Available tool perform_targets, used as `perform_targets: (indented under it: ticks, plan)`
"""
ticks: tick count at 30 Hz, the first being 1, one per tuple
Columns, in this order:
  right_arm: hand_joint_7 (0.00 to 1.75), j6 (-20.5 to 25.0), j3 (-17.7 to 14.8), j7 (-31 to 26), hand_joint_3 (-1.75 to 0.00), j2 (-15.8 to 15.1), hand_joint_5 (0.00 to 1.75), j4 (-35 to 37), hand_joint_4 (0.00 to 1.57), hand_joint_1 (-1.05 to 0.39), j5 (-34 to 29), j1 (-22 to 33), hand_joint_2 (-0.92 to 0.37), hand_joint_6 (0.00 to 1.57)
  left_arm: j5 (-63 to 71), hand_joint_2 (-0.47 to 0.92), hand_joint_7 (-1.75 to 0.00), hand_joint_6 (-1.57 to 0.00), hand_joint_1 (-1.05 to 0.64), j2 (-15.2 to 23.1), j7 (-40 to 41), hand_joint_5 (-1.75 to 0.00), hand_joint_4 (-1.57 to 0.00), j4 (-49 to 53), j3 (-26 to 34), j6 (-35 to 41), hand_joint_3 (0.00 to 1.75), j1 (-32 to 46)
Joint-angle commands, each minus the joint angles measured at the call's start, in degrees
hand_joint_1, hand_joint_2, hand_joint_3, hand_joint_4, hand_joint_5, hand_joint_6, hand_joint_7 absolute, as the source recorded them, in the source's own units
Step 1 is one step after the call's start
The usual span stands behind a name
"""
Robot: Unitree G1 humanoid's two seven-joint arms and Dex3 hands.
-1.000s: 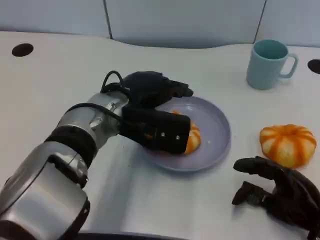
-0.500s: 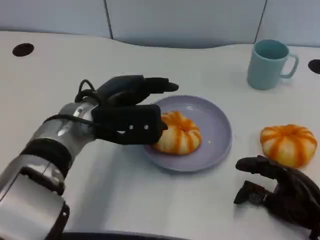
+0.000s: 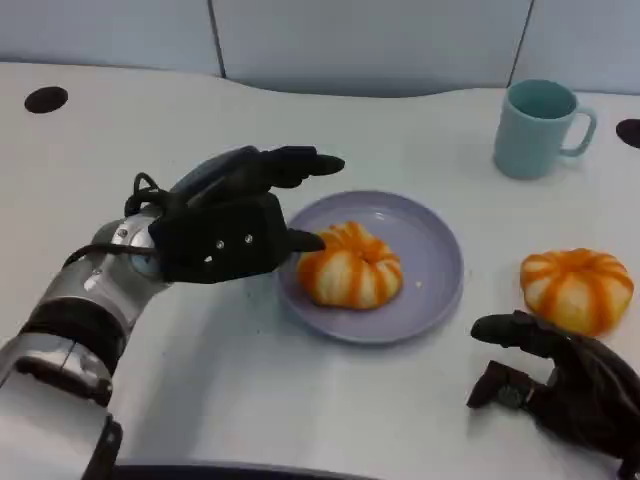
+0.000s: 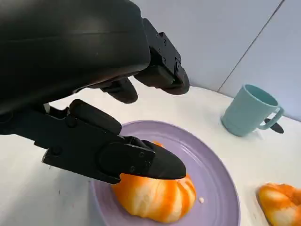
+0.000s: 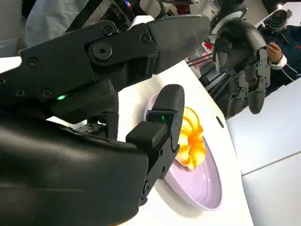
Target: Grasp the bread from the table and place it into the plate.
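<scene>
Resting on the lavender plate [image 3: 432, 262], the orange-striped bread [image 3: 351, 265] sits left of the dish's centre — the left robot hand [image 3: 222, 228] is beside the plate's left rim with fingers spread, holding nothing, one fingertip near the bread. The right robot hand [image 3: 560, 380] lies on the white table [image 3: 330, 400] with fingers loosely curled and empty — just below a second striped bun [image 3: 577, 288]. A teal mug [image 3: 536, 127] stands at the far right.

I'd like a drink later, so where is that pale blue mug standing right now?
In the head view the pale teal ceramic mug stands upright at the table's far right, beyond the round lilac plate and behind the second orange-striped bread roll.
</scene>
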Motion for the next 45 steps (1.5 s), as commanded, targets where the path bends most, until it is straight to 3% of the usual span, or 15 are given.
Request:
perform_targets:
  ticks: [1,4,8,22,35,36,39,45]
  plan:
    - [0.72,0.3,-0.1,-0.4,-0.16,-0.7,1.34,0.9,0.49,-0.39,-0.3,0.6,-0.92,0.64,-6.5,0.92,-0.07,-0.44,-0.66,0.7,-4.4,-0.65,-0.23,-2.2,4.7,-1.3,0.19,2.8]
    - [0.73,0.6,-0.2,-0.6,-0.16,-0.7,1.35,0.9,0.5,-0.4,-0.3,0.6,-0.92,0.65,-17.6,0.92,-0.09,-0.49,-0.54,0.1,-11.7,-0.73,-0.33,-5.5,12.2,-2.2,0.21,7.9]
    - [0.72,0.4,-0.4,-0.4,-0.16,-0.5,1.35,1.0,0.5,-0.39,-0.2,0.6,-0.92,0.65,-21.9,0.92,-0.09,-0.53,-0.53,0.0,-14.9,-0.77,-0.36,-10.4,14.7,-0.1,0.24,11.5]
    - [0.73,0.8,-0.3,-0.5,-0.16,-0.6,1.34,0.9,0.5,-0.39,-0.2,0.6,-0.92,0.65,-27.1,0.92,-0.09,-0.56,-0.5,-0.4,-18.3,-0.79,-0.41,-24.8,17.2,9.2,0.23,19.5]
    - [0.73,0.8,-0.3,-0.5,-0.16,-0.6,1.34,0.9,0.5,-0.39,-0.2,0.6,-0.92,0.65,-27.2,0.92,-0.08,-0.56,-0.5,-0.3,-18.3,-0.79,-0.41,-27.1,17.2,11.2,0.22,20.4]
    - [0.73,0.7,-0.3,-0.6,-0.16,-0.5,1.34,0.9,0.5,-0.39,-0.2,0.5,-0.92,0.65,-32.7,0.92,-0.08,-0.56,-0.5,-2.2,-18.9,-0.79,-0.41,-30.7,19.8,15.1,0.22,23.8]
    - [0.73,0.7,-0.2,-0.8,-0.15,-0.5,1.34,0.9,0.5,-0.4,-0.4,0.4,-0.92,0.64,-46.9,0.92,-0.19,-0.71,-0.43,-5.6,-21.5,-1.16,-0.44,-41.5,25.5,26.8,0.26,33.0]
    - [0.73,0.7,-0.2,-0.9,-0.15,-0.3,1.34,0.6,0.5,-0.39,-0.2,0.5,-0.92,0.64,-50.9,0.92,-0.26,-0.74,-0.41,-6.1,-20.7,-1.28,-0.45,-50.8,26.6,35.9,0.29,38.5]
